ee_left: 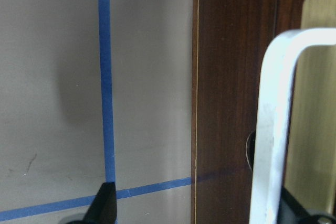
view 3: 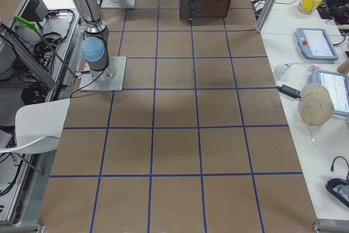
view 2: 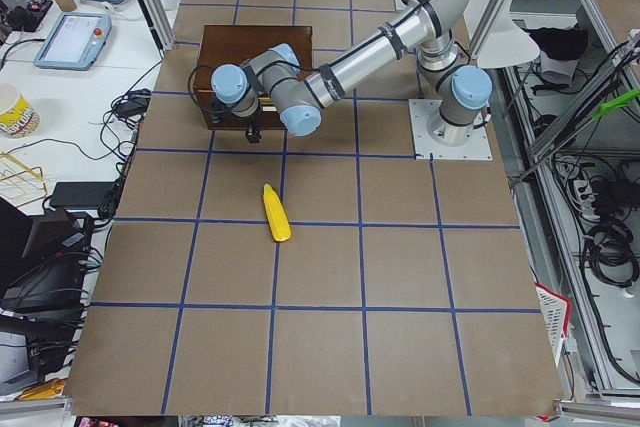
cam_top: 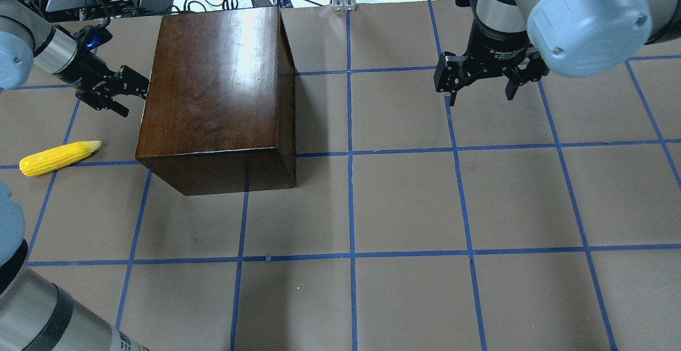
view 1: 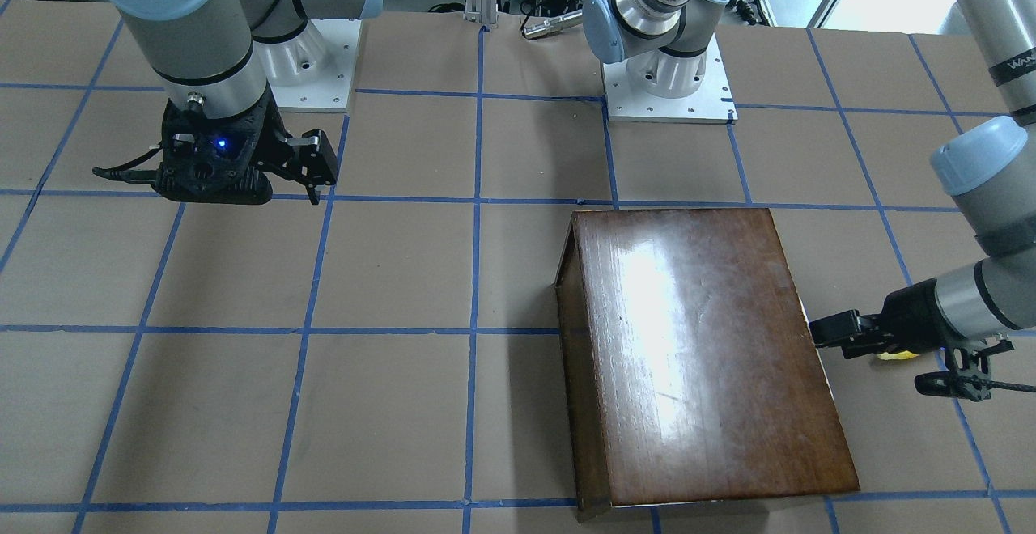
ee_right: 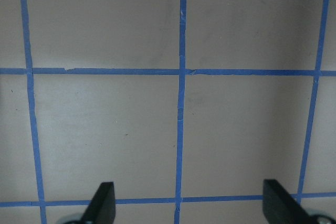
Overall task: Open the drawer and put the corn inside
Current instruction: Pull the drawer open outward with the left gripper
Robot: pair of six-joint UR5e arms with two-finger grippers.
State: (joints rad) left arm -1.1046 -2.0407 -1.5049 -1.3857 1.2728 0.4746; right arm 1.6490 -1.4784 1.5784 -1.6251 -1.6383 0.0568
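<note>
front: left claw (view 1: 819,332) at end of glossy dark-brown wooden box (view 1: 696,340) | overhead: bright yellow corn cob (cam_top: 59,158) lies on brown tabletop (cam_top: 404,202) near box, apart from left claw | left wrist: jaws apart, gripping nothing; pale metal handle (ee_left: 270,129) on shut dark-brown drawer front (ee_left: 231,77) | right wrist: right claw (ee_right: 189,192) wide open, empty, above tabletop

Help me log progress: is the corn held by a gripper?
No, the corn lies alone on the table, apart from the left gripper.

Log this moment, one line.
left gripper: jaws open at shut dark-brown wooden drawer; right gripper: jaws open over brown gridded table; yellow tapered corn cob: on table
</note>
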